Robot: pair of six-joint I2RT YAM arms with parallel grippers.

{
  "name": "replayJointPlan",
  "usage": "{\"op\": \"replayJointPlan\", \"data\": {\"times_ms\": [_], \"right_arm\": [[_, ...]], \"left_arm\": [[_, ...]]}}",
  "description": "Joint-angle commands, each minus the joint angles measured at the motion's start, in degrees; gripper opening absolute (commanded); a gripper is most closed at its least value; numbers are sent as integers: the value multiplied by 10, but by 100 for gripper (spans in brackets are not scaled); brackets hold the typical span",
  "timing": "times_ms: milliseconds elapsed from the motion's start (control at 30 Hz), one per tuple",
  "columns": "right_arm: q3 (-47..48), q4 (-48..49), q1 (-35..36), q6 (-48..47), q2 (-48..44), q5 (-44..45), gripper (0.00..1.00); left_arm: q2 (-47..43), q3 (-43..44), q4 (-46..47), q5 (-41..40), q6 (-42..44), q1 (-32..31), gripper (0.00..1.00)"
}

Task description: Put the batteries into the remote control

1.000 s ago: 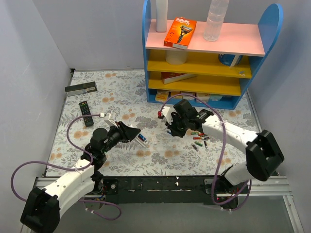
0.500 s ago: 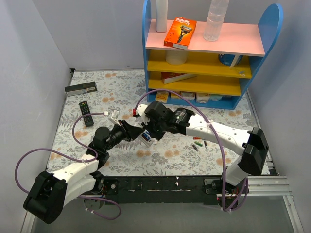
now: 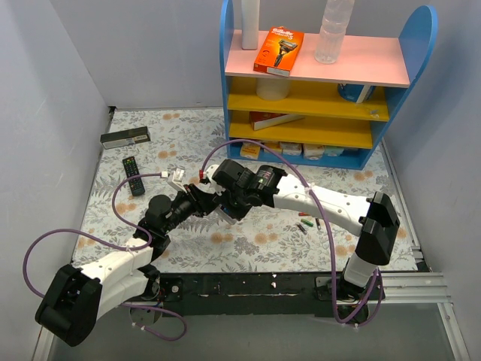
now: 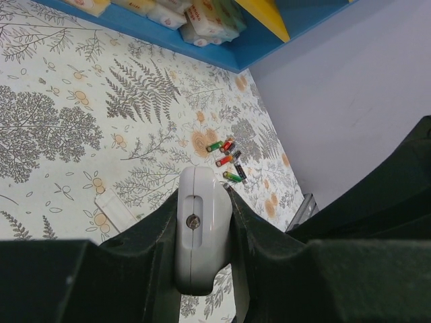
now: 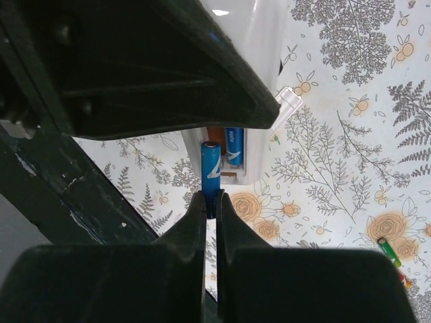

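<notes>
Floral tabletop, blue shelf far. Left claw clamped on white remote. Right claw clamped on blue battery at its open bay. Loose batteries right.

The small white remote control is smooth, faintly glossy plastic, with a bright metal screw set in its back. Matt black plastic fingers of the left gripper clasp it. At the remote's open bay, the slim blue battery has a shiny wrapper, pinched by the matt black right gripper. Under the remote lies a matt fern-printed table covering. Beside the remote, the small white back cover looks like smooth plastic.
</notes>
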Motion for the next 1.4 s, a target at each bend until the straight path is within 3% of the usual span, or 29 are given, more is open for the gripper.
{"op": "replayJointPlan", "data": {"times_ms": [0, 800, 1133, 1367], "right_arm": [[27, -7, 4, 15, 1, -2, 1], [43, 48, 4, 15, 11, -11, 2], [59, 22, 4, -11, 2, -14, 18], [66, -2, 4, -18, -3, 12, 21]], "left_arm": [[-11, 10, 15, -18, -20, -3, 0], [5, -11, 98, 41, -104, -7, 0], [21, -9, 98, 4, -181, -7, 0], [36, -13, 108, -14, -224, -7, 0]]}}
